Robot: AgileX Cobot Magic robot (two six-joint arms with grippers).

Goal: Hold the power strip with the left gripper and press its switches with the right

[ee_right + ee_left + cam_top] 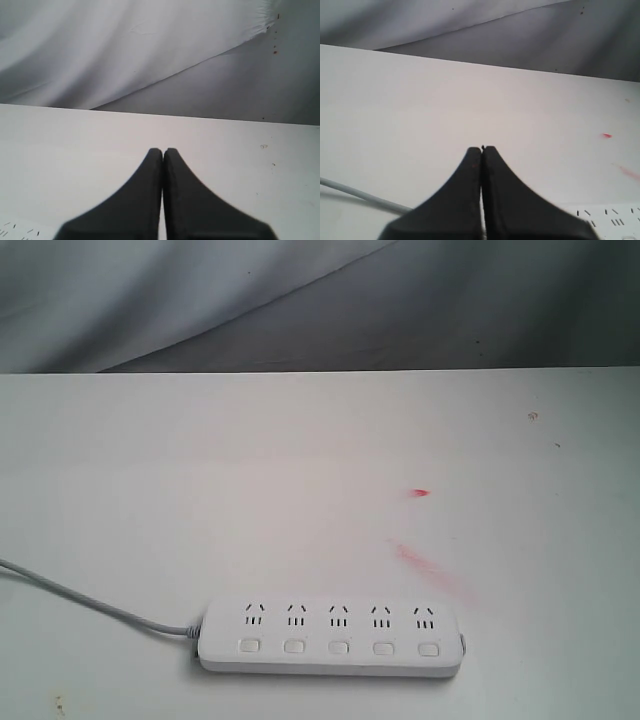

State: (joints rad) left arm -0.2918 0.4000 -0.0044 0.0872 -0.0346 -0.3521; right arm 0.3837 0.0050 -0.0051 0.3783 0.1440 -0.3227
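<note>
The white power strip (332, 636) lies flat near the table's front edge, its sockets in a row with the small white switches (338, 647) below them. Its thin grey cord (80, 597) runs off to the left. Neither arm shows in the exterior view. In the left wrist view my left gripper (482, 148) is shut and empty above the table, with a corner of the power strip (615, 220) and the cord (360, 196) below it. My right gripper (163, 150) is also shut and empty, with a sliver of the power strip (15, 231) at the frame's edge.
The white table (300, 470) carries red smears (425, 562) and a small red spot (420, 493) right of centre. A grey draped cloth (200, 290) hangs behind the table's far edge.
</note>
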